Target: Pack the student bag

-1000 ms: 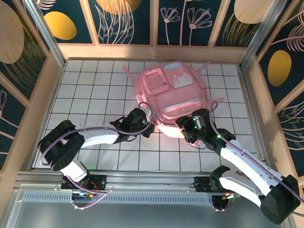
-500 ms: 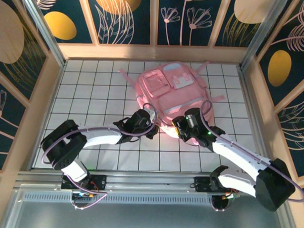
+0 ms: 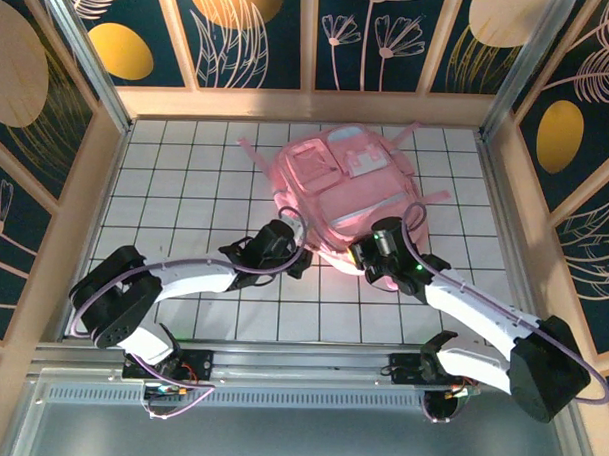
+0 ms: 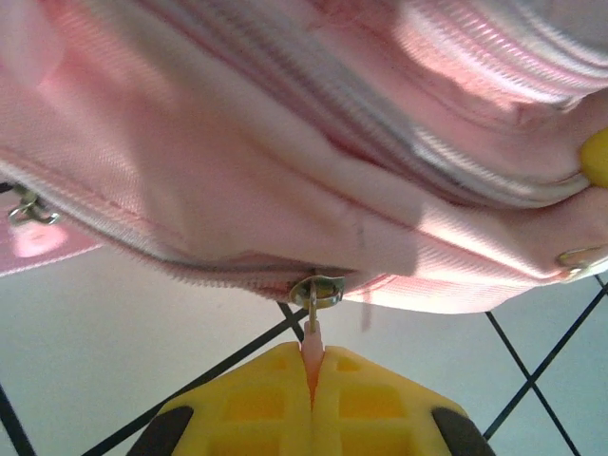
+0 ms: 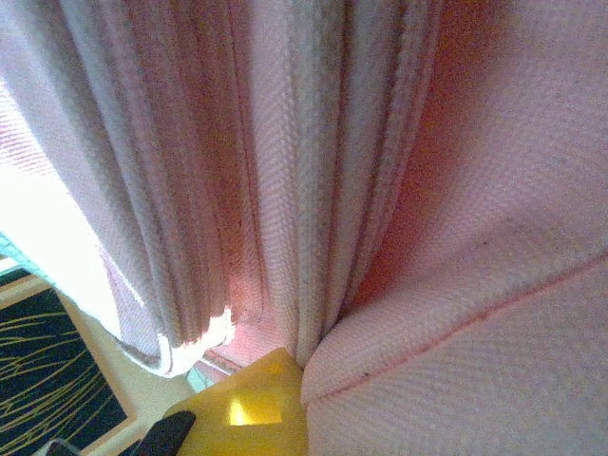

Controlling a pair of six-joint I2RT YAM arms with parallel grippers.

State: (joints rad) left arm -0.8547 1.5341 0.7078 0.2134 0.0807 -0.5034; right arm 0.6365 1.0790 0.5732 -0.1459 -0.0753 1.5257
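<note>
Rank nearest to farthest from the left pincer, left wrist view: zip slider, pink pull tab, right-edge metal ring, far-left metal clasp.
1. Pink pull tab: pinched in the shut left pincer.
2. Zip slider: just above, on the student bag.
3. Metal ring, right edge, and metal clasp, far left: too close to call.

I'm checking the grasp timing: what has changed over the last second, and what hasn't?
The right arm's fingers shifted slightly left along the near edge of the large soft pink fabric backpack and closed, pinching a fold of its fabric. The left arm's fingers stayed shut on the pink zip pull, and the backpack roughly kept its place on the white tiled table.
</note>
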